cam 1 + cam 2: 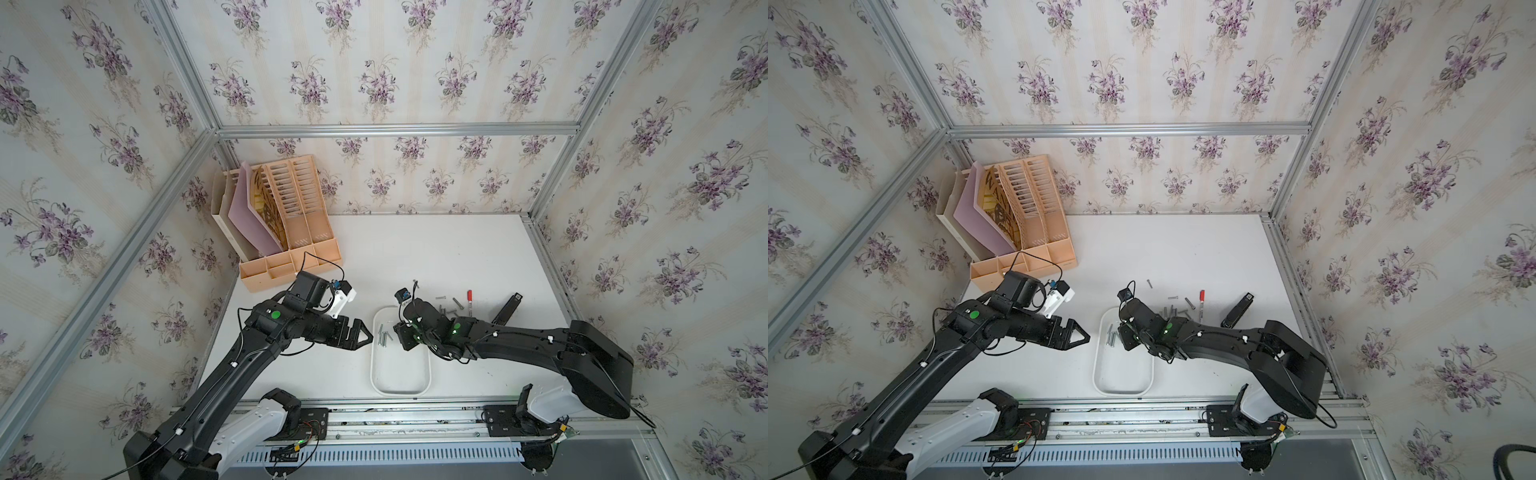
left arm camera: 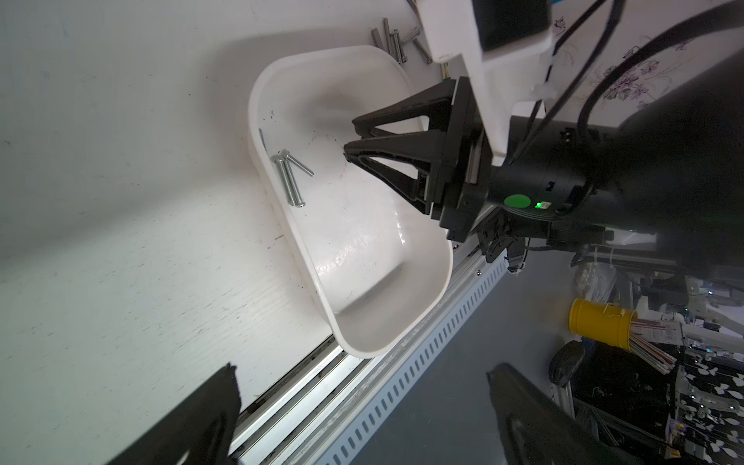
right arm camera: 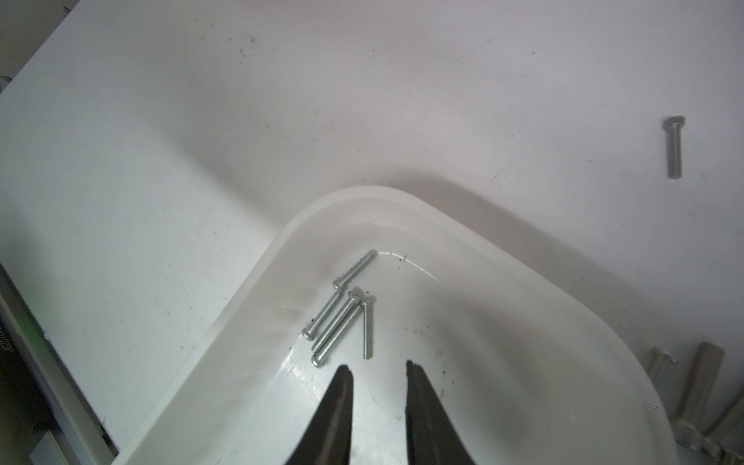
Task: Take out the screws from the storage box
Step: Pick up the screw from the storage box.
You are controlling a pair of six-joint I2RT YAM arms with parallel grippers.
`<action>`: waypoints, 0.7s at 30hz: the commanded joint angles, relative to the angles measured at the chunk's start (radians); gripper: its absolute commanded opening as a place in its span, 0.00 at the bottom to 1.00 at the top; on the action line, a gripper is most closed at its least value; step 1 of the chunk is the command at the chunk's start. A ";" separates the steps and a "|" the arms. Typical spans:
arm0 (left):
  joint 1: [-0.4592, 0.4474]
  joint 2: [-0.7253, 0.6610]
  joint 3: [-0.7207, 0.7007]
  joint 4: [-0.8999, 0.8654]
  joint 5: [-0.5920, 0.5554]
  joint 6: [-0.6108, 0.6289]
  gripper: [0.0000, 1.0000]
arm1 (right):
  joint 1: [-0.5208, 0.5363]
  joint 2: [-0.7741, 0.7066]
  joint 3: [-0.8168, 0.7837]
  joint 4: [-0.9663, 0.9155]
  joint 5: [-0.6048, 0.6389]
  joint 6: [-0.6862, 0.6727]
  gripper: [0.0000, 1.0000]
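Five screws lie bunched inside the storage box, in its far half, against the long wall on the left arm's side. The box sits on the white tabletop. The right gripper hangs in the box just short of them, jaws a narrow gap apart and empty. The left gripper hovers just beside the box, spread wide and holding nothing. Loose screws lie on the tabletop beyond the box, near a red-capped marker pen.
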 commanded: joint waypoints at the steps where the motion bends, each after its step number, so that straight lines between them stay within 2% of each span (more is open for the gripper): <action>1: 0.001 0.000 0.002 -0.002 0.005 0.002 1.00 | 0.008 0.025 0.020 -0.023 -0.019 -0.021 0.28; 21: -0.005 -0.005 0.002 -0.004 0.003 0.000 0.99 | 0.014 0.243 0.154 -0.132 0.000 -0.020 0.25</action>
